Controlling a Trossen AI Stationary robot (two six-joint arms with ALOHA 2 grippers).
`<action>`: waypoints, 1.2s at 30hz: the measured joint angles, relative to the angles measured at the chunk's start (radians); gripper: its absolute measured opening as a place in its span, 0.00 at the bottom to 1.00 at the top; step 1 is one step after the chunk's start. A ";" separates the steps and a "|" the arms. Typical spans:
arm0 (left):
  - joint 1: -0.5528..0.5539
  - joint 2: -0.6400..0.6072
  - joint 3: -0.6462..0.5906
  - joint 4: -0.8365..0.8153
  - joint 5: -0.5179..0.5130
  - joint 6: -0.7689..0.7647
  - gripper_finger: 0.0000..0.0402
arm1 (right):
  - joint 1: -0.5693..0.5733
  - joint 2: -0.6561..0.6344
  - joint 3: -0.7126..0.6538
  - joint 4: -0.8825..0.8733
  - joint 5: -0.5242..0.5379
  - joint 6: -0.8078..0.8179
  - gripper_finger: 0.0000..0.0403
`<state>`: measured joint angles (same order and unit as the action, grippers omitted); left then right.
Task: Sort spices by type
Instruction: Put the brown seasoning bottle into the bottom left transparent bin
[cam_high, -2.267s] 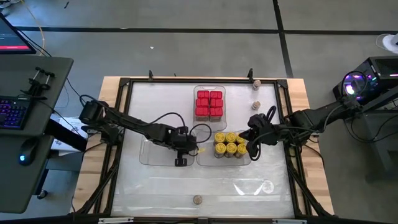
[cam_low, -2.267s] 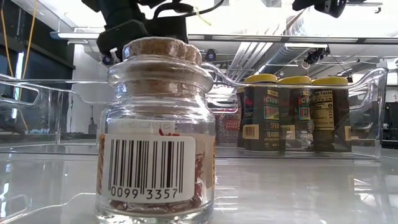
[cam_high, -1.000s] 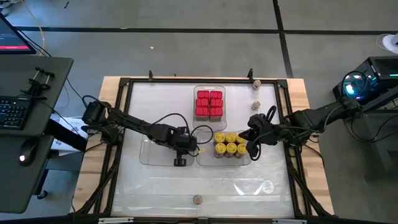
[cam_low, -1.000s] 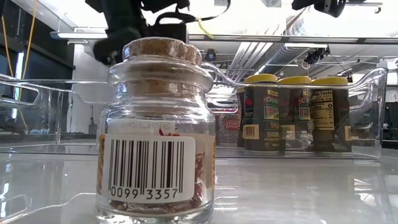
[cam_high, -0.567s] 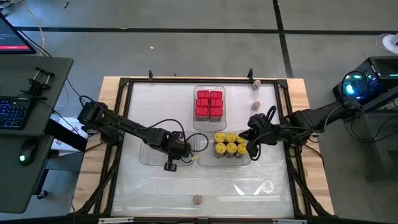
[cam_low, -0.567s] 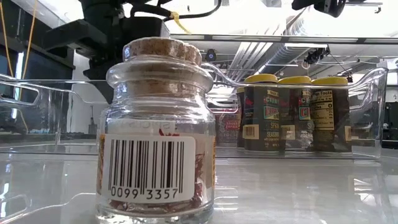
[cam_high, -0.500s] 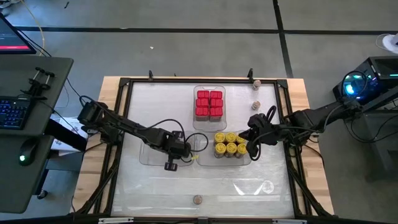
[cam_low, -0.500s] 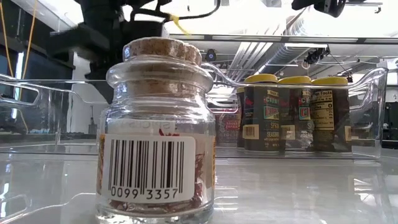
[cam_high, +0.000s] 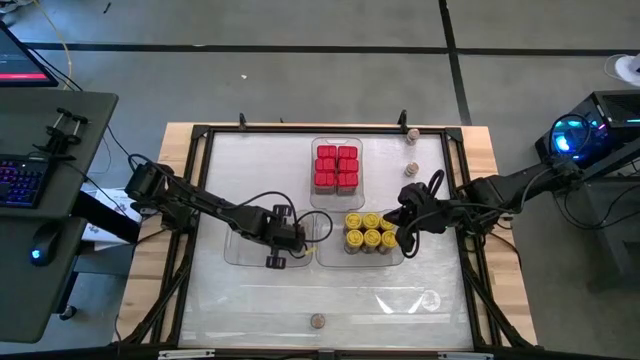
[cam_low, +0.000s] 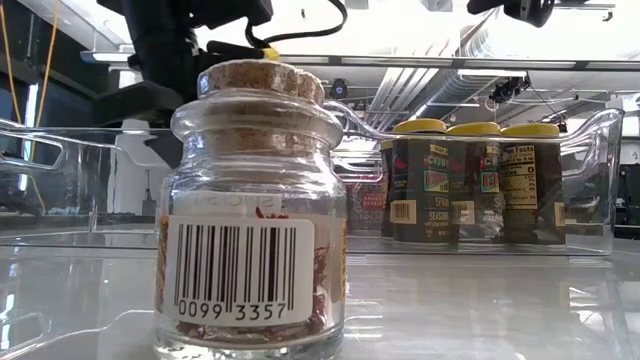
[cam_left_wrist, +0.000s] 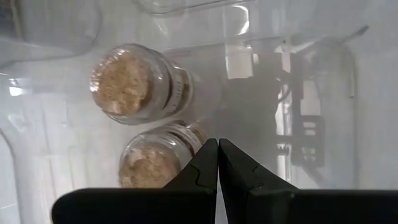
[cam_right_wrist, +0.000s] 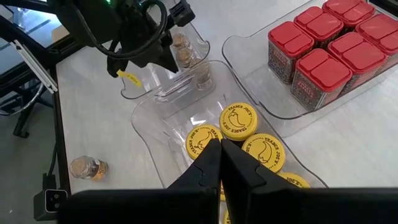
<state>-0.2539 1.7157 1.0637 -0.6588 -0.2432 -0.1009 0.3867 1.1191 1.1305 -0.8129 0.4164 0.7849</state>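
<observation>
I see my left hand (cam_high: 273, 260) closed and empty, above the clear tray (cam_high: 240, 257) on the left, where two cork jars (cam_left_wrist: 138, 83) stand just beside its fingertips. My right hand (cam_right_wrist: 220, 144) is closed too, holding nothing, over the yellow-lidded jars (cam_high: 370, 231) in the middle tray. The red boxes (cam_high: 336, 167) fill the far tray. One cork jar (cam_low: 253, 208) stands alone at the near edge of the table (cam_high: 400, 300), and others wait at the far right corner.

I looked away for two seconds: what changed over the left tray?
The left gripper, shut and empty, drifted toward the table's left over the left tray, holding two cork-topped jars. The right gripper, yellow-lidded jars and red boxes stayed put.
</observation>
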 joint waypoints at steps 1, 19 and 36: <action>0.000 0.000 0.000 0.001 -0.004 0.000 0.00 | 0.000 0.000 0.000 0.003 0.000 0.000 0.00; 0.038 0.000 0.005 -0.004 0.019 -0.007 0.00 | 0.000 0.000 0.000 0.017 0.001 0.000 0.00; -0.030 -0.204 0.067 -0.287 0.079 -0.107 0.00 | 0.000 0.000 0.000 0.022 0.001 -0.003 0.00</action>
<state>-0.2837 1.5118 1.1309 -0.9461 -0.1646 -0.2075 0.3866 1.1194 1.1302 -0.7907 0.4171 0.7822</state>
